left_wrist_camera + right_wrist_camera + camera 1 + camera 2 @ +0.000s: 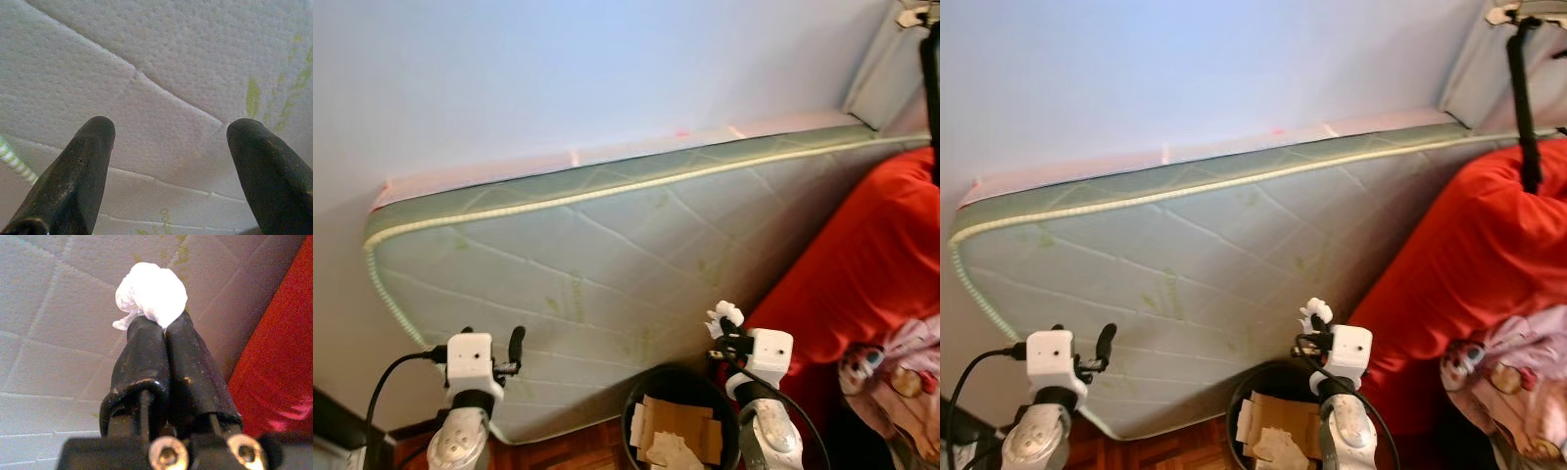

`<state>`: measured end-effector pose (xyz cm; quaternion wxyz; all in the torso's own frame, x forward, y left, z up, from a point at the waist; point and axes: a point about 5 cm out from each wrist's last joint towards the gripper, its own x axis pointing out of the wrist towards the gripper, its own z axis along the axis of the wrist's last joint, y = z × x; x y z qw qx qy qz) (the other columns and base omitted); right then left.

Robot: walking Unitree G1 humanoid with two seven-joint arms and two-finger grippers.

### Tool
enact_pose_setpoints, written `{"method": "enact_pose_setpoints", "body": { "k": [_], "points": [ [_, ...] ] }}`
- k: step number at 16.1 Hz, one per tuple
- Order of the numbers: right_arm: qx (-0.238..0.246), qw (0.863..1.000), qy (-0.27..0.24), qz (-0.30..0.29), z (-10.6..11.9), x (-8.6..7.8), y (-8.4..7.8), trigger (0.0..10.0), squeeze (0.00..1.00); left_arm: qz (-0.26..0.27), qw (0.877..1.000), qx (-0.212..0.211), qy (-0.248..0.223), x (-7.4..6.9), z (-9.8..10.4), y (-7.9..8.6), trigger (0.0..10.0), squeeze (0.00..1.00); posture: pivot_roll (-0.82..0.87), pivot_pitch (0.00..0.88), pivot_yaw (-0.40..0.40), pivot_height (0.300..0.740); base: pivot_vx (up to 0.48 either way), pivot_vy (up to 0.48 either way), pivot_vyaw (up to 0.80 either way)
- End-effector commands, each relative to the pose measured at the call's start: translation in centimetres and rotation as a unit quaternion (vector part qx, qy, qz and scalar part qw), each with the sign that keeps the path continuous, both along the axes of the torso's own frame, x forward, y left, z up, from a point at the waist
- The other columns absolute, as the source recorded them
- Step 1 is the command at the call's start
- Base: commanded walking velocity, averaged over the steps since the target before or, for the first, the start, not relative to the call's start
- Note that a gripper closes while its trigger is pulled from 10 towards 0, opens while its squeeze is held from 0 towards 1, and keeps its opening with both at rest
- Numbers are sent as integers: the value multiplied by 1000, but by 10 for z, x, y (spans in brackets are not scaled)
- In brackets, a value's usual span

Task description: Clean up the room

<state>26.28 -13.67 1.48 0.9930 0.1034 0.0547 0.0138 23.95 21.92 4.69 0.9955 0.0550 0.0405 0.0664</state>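
Mattress fills mid-frame in the head views, propped on its long edge against the wall. Red bedding sits at right.

Bin is at bottom centre, black, open-topped, with cardboard inside.

Your right gripper is lower right of centre, fingers pressed together on a white wad of crumpled tissue or paper. The wad sticks out past the fingertips.

Key relation: the bin's mouth lies below and just left of the wad in the frame, so your right arm is the nearer one by far. Judged from this, the drop calls for a small shift leftward over the opening before you release; let go here and it may catch the rim.

Your left gripper is at lower left, fingers spread wide, holding nothing, facing the mattress.
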Motion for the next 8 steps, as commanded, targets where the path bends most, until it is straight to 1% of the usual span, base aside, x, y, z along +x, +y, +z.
{"method": "enact_pose_setpoints", "body": {
  "k": [1,2,3,5,6,8],
  "points": [
    [4,1000,-5,-5,1,-2,4,10000,0,1,1000,2,-1,-1,1,6,10000,0,-168,0,-12,711,0,0,0],
    [3,1000,-9,-8,2,-2,2,10000,0,-2,1000,5,2,-1,0,6,10000,0,-168,0,-7,711,0,0,0],
    [0,1000,-9,-10,3,1,-3,10000,0,-1,1000,5,0,3,1,3,10000,0,-136,23,-14,711,0,0,0],
    [-2,1000,-8,-14,4,4,-7,10000,0,-1,1000,6,-2,7,4,1,10000,0,-107,45,-34,711,0,0,0],
    [-2,1000,-8,-16,4,4,-8,10000,0,-2,1000,6,-1,8,4,1,10000,0,-104,27,-28,711,0,0,0],
    [-1,1000,-11,-16,6,5,-7,10000,0,-2,1000,5,0,7,4,1,10000,0,-113,26,-30,711,0,0,0]
  ]
}}
